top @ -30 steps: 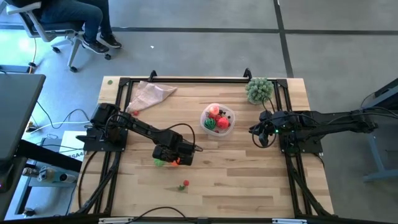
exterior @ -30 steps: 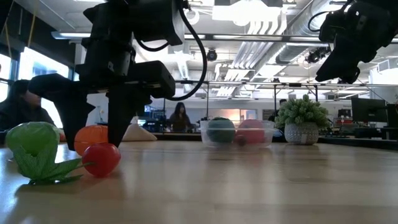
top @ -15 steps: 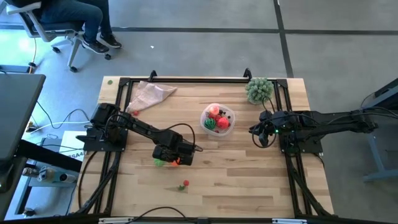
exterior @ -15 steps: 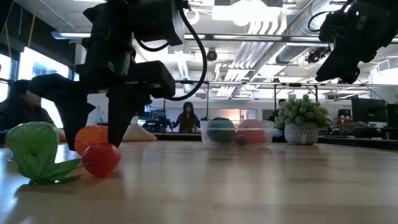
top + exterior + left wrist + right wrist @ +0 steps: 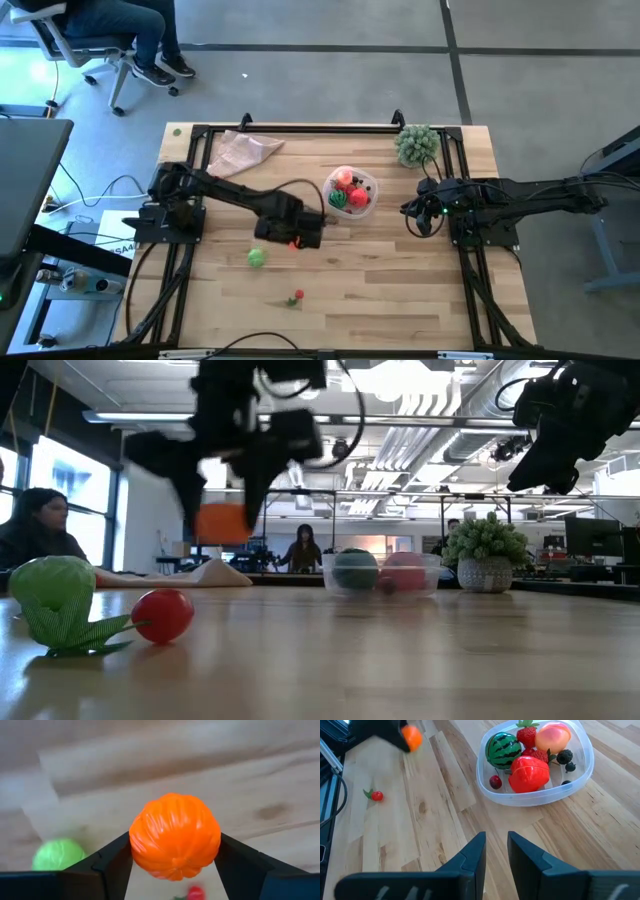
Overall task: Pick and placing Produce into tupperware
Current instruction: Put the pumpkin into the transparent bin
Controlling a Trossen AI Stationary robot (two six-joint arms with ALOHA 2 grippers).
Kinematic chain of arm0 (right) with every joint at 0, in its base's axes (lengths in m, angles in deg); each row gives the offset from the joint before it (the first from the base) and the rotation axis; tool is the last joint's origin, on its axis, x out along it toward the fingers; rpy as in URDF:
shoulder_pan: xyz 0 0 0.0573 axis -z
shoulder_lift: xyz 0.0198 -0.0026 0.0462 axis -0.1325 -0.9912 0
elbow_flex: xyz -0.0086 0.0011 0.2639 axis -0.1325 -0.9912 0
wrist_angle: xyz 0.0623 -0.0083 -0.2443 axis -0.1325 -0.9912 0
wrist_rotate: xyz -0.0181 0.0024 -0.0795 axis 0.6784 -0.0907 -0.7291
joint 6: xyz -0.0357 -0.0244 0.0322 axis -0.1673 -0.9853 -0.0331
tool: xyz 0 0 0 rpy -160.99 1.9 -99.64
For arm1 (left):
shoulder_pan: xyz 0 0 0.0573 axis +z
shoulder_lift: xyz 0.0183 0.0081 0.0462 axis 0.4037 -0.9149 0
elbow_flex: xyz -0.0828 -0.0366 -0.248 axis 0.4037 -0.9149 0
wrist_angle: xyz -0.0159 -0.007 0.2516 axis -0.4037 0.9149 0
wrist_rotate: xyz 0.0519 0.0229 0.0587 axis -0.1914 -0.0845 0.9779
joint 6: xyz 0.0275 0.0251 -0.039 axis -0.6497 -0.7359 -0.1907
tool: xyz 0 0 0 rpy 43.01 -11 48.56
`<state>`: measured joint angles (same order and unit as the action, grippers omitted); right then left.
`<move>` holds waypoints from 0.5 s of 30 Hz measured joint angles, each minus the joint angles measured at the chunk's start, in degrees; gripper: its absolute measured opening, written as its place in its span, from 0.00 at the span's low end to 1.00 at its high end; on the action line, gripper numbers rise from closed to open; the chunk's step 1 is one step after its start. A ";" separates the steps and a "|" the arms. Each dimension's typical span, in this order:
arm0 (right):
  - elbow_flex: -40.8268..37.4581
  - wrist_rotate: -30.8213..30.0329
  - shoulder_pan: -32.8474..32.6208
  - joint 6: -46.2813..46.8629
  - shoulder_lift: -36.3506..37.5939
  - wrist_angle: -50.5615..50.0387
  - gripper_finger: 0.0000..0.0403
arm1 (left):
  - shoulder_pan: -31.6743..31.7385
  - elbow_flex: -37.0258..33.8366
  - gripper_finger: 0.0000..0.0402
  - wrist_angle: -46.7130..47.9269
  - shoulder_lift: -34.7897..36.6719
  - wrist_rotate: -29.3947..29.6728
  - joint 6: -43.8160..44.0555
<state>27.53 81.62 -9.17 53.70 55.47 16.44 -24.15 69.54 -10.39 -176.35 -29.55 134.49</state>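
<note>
My left gripper [image 5: 297, 240] is above the table's middle, left of the tupperware [image 5: 365, 207], and is shut on an orange ribbed ball [image 5: 175, 835]. The ball also shows in the low view [image 5: 222, 522] and the right wrist view [image 5: 411, 737]. The clear tub [image 5: 580, 775] holds a striped green ball, red pieces and dark berries. A green ball [image 5: 257, 258] and a small red tomato [image 5: 298, 296] lie on the table nearer the front. My right gripper [image 5: 496, 845] waits right of the tub, empty, with a narrow gap between its fingers. My left gripper pinches the orange ball by two opposite sides [image 5: 137, 840] between its two fingers [image 5: 230, 857]. The fingers come from above, pointing down. The ball hangs between the fingertips, lifted clear of the table.
A beige cloth [image 5: 242, 152] lies at the far left and a bushy pale-green plant [image 5: 417, 143] stands at the far right. A black frame rail [image 5: 300, 128] runs along the table's edges. People show in the room beyond the table.
My left gripper has risen from the table with the orange ball and gone toward the tupperware, to the right and far side. The ball is now lifted clear. The green ball and the red tomato have stayed where they were.
</note>
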 joint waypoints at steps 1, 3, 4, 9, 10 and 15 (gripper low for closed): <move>0.00 0.00 -0.01 0.01 0.00 0.00 0.18 | 0.67 2.27 0.59 1.42 0.02 1.42 -1.35; 0.00 0.00 -0.01 0.00 -0.02 0.00 0.18 | 2.00 6.73 0.60 3.82 0.01 4.75 -4.44; 0.00 0.00 0.00 0.01 0.00 0.00 0.18 | 2.68 8.90 0.61 4.93 0.01 6.43 -5.59; 0.00 0.00 0.01 0.01 -0.02 0.00 0.18 | 6.18 19.29 0.61 6.90 0.02 14.83 -11.00; 0.00 0.00 0.01 0.01 -0.01 0.00 0.18 | 6.94 20.95 0.61 6.59 0.02 16.43 -12.68; 0.00 0.00 -0.01 0.02 -0.02 0.00 0.18 | 10.84 26.85 0.61 3.40 -1.85 20.93 -19.73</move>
<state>27.53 81.62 -9.18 53.72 55.45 16.44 -13.30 96.39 -7.00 -178.20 -8.63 114.77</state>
